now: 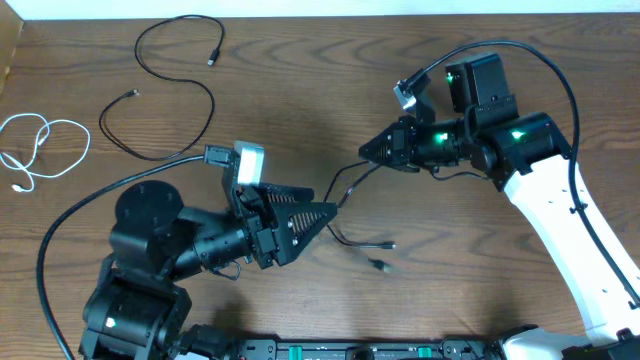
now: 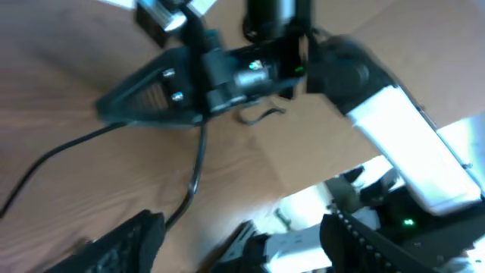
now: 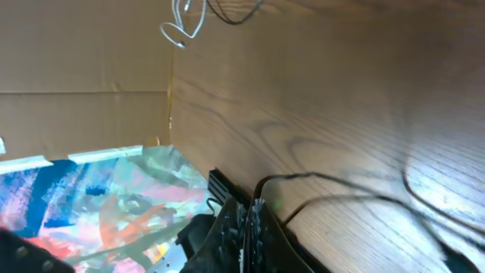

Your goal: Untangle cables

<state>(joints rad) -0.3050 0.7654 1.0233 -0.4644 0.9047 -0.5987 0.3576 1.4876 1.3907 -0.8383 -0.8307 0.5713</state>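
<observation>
Since the right gripper (image 1: 365,152) has its jaws pressed together on what looks like one strand of the thin black cord with small plug ends (image 1: 365,242), treat that pinch as your anchor. Let the left gripper (image 1: 322,203), whose jaws stand apart with nothing between them, do the sorting. Close the left jaws only once you are sure which strand they will take (the left wrist view is blurred, so check from overhead). Then draw the two arms away from each other slowly and low over the brown wood-grain tabletop (image 1: 300,80), so that the slack pays out instead of tightening any crossing. The black cord hangs from the right gripper over the middle of the table, limp and kinked, with two plug-tipped ends trailing toward the near edge, near the left gripper. The second black cord (image 1: 211,110), equally thin and plug-tipped, sprawls in open loops at the upper left, well apart, and the shorter white cord (image 1: 86,140) is looped on itself at the far left edge.
</observation>
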